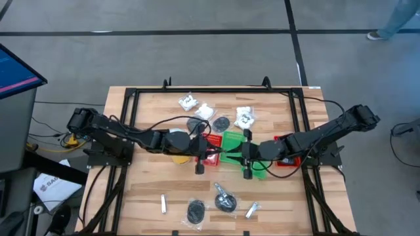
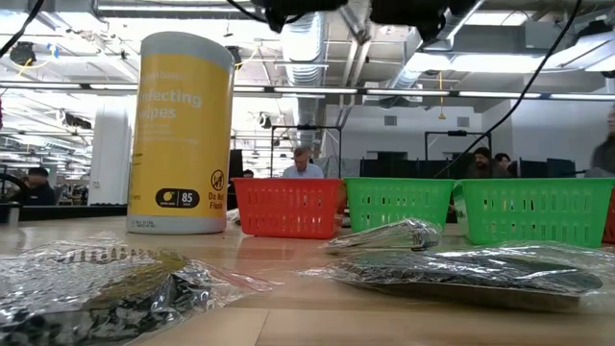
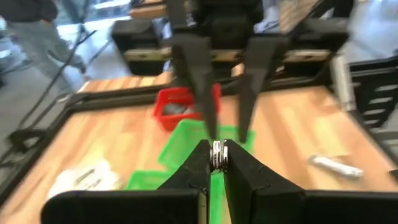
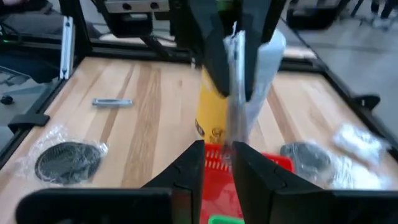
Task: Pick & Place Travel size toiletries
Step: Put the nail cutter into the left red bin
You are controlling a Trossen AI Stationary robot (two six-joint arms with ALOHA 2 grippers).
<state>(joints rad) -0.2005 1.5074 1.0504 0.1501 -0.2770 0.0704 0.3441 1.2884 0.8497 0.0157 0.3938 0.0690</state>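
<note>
Silvery short tube, one of the travel size toiletries, is held off the surface above its middle, over the cluster of bins. The left tool is clenched on one end of it. The right tool faces it from the opposite side with the same tube running up in front of it; whether it is gripping the tube cannot be told. Judgement: this is a hand-over between arms, staged over the bins because the tube's bin lies beyond easy reach of the arm that fetched it. A red bin and a green bin sit touching at the middle, with another green bin and another red bin towards the right edge. The yellow wipes canister stands just left of the red bin, under the left arm. Unsorted items: white lumpy packets and two dark discs near the far edge, and more discs and two tubes near the near edge, well apart from the bins. The task looks early, with most items still loose. Risk: if both tools let go together, the tube drops between the bins.
</note>
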